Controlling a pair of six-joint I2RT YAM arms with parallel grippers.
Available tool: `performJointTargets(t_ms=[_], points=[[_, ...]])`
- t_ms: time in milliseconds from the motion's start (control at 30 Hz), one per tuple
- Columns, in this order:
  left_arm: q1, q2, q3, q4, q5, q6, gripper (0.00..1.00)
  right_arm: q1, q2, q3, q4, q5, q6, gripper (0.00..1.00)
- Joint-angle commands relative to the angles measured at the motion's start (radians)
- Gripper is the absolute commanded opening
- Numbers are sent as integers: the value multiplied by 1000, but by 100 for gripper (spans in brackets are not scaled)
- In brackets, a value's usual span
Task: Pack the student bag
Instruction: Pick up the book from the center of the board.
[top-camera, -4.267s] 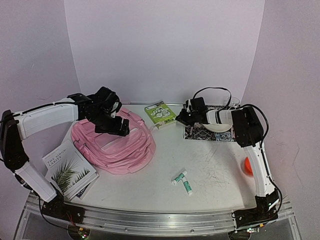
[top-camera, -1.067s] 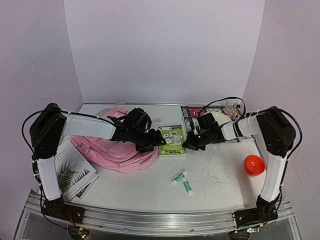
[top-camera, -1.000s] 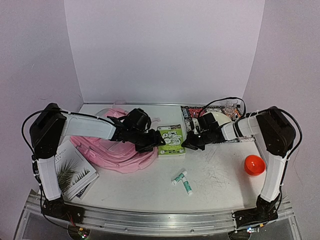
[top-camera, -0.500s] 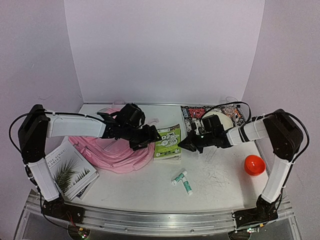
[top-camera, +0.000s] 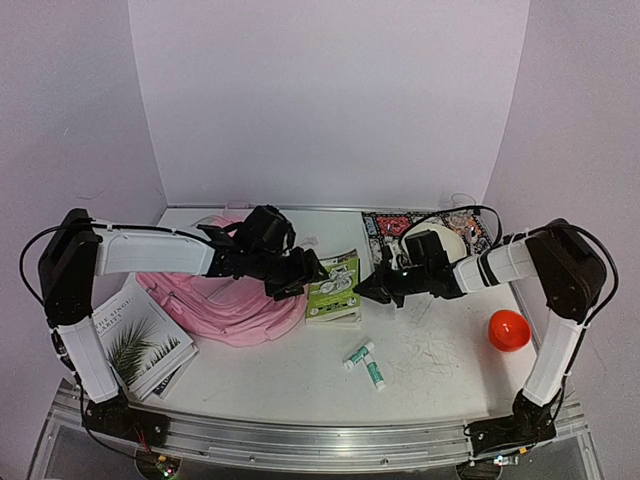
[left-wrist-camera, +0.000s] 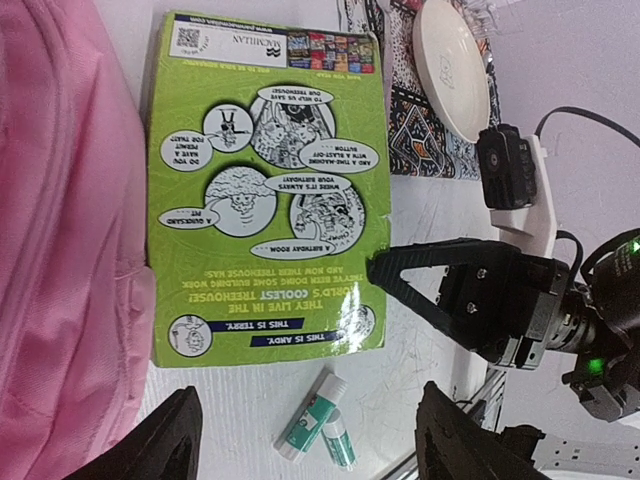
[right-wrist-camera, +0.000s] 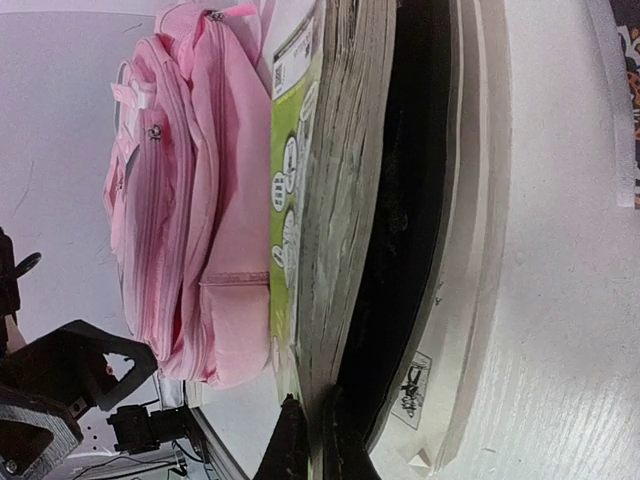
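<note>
Pink student bag (top-camera: 225, 300) slumped on the left half of the table (top-camera: 440, 340), right side against a green book (top-camera: 335, 285). Book tilted, its right edge raised and pinched between the closed fingers of the right gripper (top-camera: 358, 290). Left gripper (top-camera: 313, 275) above the book's bag-side edge, fingers spread wide, holding nothing. Toward the front, two glue sticks (top-camera: 365, 365); left of the bag, a palm-leaf book (top-camera: 135, 340); at far right, an orange bowl (top-camera: 508, 330); behind the right arm, a white plate (top-camera: 445, 240) on a patterned mat (top-camera: 385, 225)
</note>
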Motion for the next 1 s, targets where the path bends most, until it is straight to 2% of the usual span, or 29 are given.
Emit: performJointTargets(t_ms=[0,100,400,633,833,900,967], points=[[-14,102,103,32,52,47,65,6,37,-12,95,-59,11,0],[-18,150,122,33,68,59,60,6,46,-13,102,-65,4,2],[-20,274,143,36,98,69,56,6,73,-15,162,-107,15,10],[-23,300,150,40,110,67,54,10,84,-1,213,-146,30,17],[-32,306,149,42,118,63,53,29,132,33,218,-149,32,27],[-34,305,147,43,119,63,52,34,150,40,217,-141,38,28],[-34,299,143,44,117,62,52,35,158,37,217,-128,46,21]])
